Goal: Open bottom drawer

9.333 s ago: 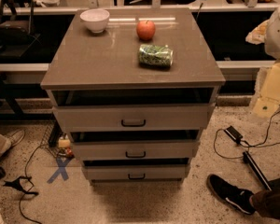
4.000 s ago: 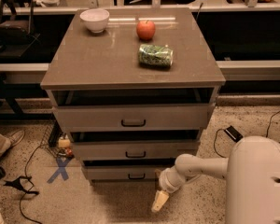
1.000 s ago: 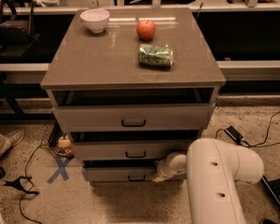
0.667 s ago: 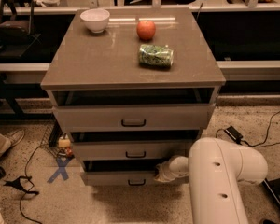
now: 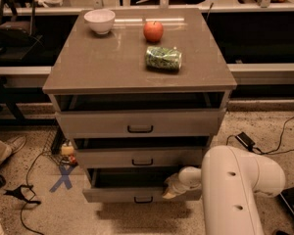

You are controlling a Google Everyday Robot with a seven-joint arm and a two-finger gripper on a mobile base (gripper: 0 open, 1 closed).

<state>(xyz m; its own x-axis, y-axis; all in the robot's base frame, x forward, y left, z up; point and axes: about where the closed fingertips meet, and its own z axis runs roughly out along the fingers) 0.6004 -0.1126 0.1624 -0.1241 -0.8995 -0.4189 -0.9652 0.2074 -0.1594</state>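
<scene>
Though I cannot tell its grip, the hand sits at the bottom drawer's top edge, the dark handle just below and left of it.

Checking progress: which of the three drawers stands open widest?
The bottom drawer, nearest the floor, with the widest dark gap; the gripper is at its front.

White arm bent at lower right, hand pointing left

The arm fills the lower right corner as a thick, rounded white housing, its upper end curved over like an elbow. From it a slimmer white wrist juts out to the left and slightly downward. The hand, tan toward its tip, sits at the wrist's end, low in the view and just right of the middle.
</scene>
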